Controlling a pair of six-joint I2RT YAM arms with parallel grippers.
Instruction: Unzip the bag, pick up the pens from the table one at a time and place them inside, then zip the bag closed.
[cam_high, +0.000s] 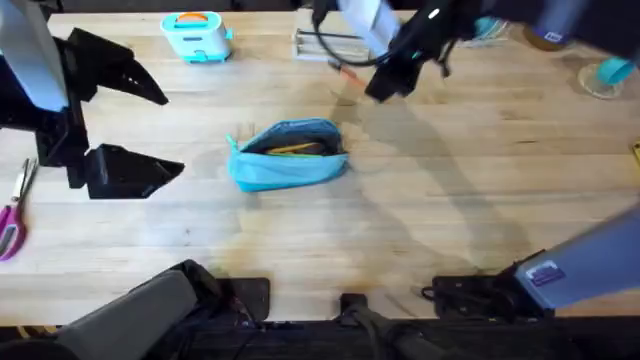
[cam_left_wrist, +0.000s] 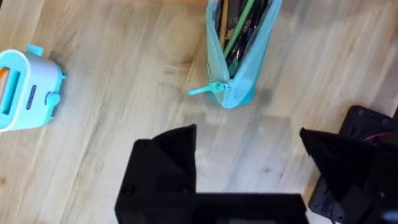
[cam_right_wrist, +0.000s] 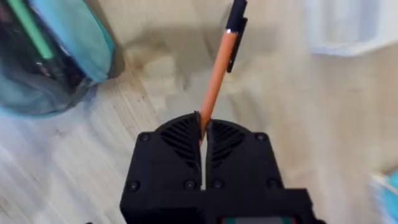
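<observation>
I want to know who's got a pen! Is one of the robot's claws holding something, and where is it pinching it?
Yes: the right gripper pinches an orange pen at its plain end, the black-capped end sticking out. The left gripper is open and holds nothing.

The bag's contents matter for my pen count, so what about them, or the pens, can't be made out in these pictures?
- The bag, overhead: open, but the items inside are too small to count.
- The bag, left wrist view: far end cut off by the picture's edge.
- The pen in the right gripper: lower end hidden between the fingers.
- That pen, overhead: mostly hidden by the blurred arm.
</observation>
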